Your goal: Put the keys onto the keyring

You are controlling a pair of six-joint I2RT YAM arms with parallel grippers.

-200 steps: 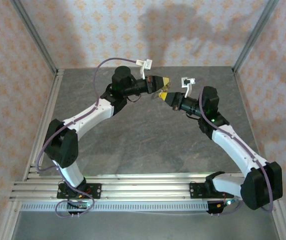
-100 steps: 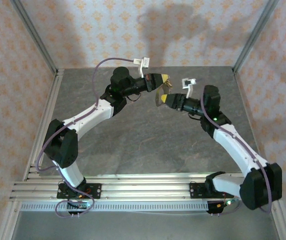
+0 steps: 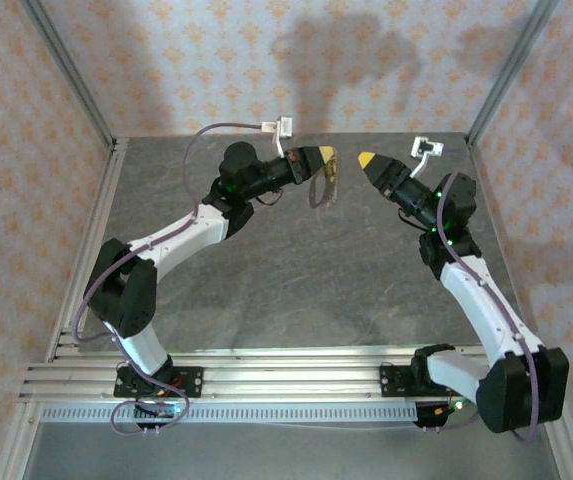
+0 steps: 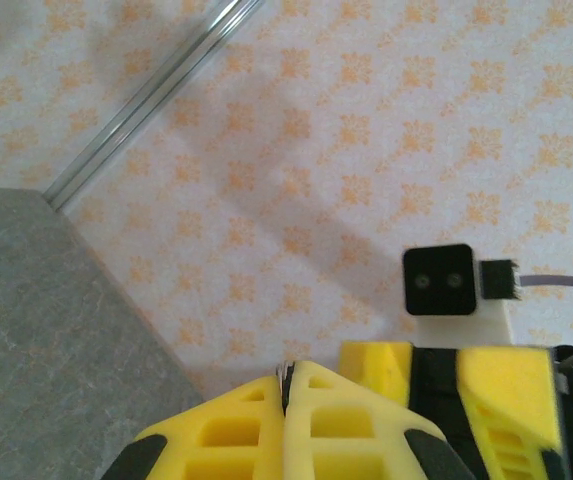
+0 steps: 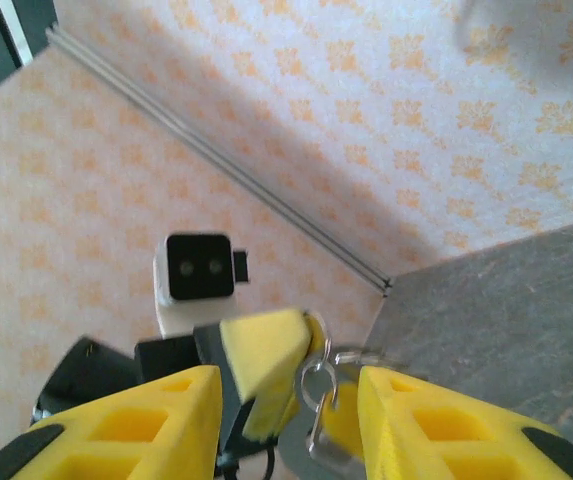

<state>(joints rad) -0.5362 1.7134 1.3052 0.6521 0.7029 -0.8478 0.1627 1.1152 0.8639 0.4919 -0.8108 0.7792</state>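
Left gripper: clamped shut on the keyring, flat grey strap pinched between the fingertips, loop hanging just below them. Right gripper: spread open, holding nothing, facing the left one, near it but apart. Seen through its gap: the ring, with a small blurred silvery piece dangling; whether a key, cannot tell.

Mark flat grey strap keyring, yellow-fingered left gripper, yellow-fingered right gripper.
flat grey strap keyring [image 3: 313, 195], top external view, hanging loop's strap.
yellow-fingered left gripper [image 3: 328, 157], top external view, shut fingertips.
yellow-fingered right gripper [image 3: 366, 159], top external view, fingertips.
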